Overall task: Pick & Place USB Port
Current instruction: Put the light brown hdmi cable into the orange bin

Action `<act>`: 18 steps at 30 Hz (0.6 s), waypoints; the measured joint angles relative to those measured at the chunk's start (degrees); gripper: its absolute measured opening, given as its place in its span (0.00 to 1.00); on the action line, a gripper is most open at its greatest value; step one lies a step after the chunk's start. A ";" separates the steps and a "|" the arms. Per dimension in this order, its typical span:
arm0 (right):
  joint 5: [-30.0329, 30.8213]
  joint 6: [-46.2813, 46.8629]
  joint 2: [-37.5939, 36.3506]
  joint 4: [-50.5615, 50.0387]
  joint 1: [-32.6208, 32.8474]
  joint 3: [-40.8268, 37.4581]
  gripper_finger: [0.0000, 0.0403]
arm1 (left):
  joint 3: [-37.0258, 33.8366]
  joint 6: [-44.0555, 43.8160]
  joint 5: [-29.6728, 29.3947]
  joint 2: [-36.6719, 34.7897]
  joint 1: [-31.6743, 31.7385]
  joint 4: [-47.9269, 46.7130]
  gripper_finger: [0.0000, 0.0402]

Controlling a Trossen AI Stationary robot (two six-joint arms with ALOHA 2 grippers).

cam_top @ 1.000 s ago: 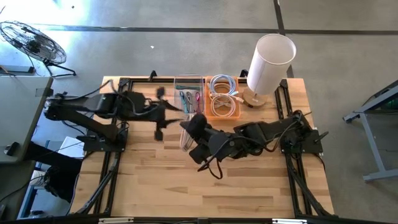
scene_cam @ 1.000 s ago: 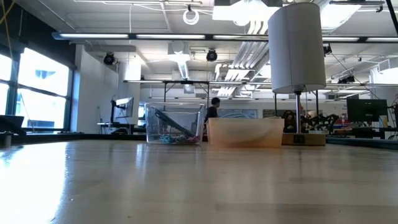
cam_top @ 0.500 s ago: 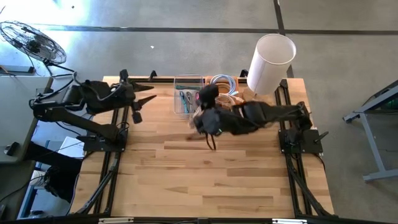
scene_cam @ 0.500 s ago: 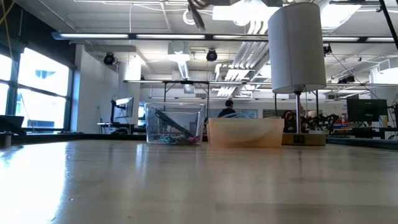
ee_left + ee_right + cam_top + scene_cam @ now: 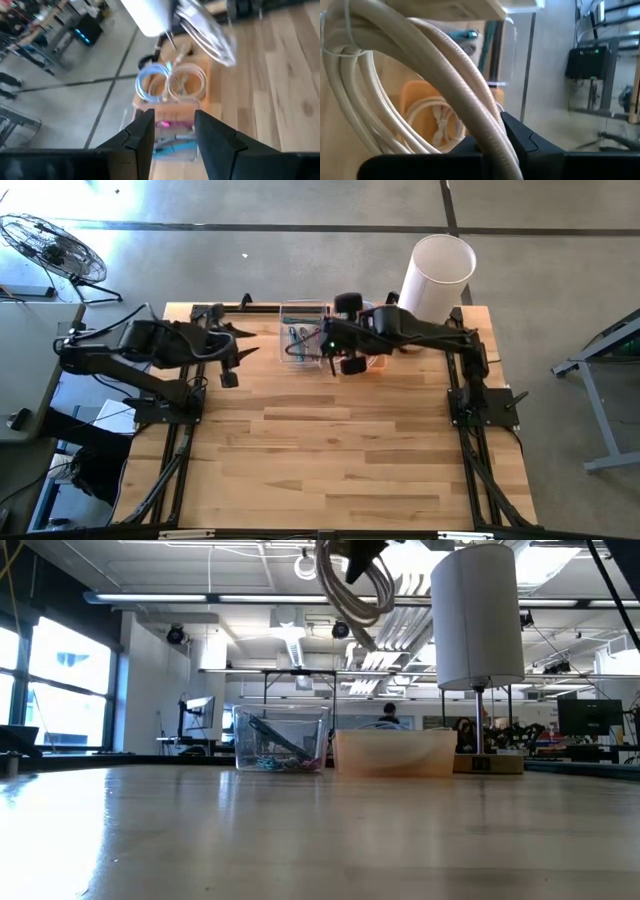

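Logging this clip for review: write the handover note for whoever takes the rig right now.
Right tool: shut on a coiled white cable, held high above the bins.
Left tool: open, nothing in it, near the table's back-left, facing the bins.
Orange bin: holds a blue coil and a white coil.
Clear bin, beside it: small coloured hand tools.
Done: cable picked up.
Left: lower it into a bin, probably the orange one, and release.

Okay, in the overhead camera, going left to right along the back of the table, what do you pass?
Left gripper → clear bin → right gripper holding the coiled cable → orange tray → white cylinder lamp.
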 joint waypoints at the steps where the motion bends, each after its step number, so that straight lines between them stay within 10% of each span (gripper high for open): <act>1: -0.07 0.01 0.10 -0.25 -0.73 0.00 0.03 | 0.00 -0.02 0.23 0.49 -0.01 -0.68 0.34; 18: 1.97 7.55 8.33 -7.79 -8.95 0.00 0.03 | -0.04 -1.46 1.05 5.77 -0.02 -9.83 0.34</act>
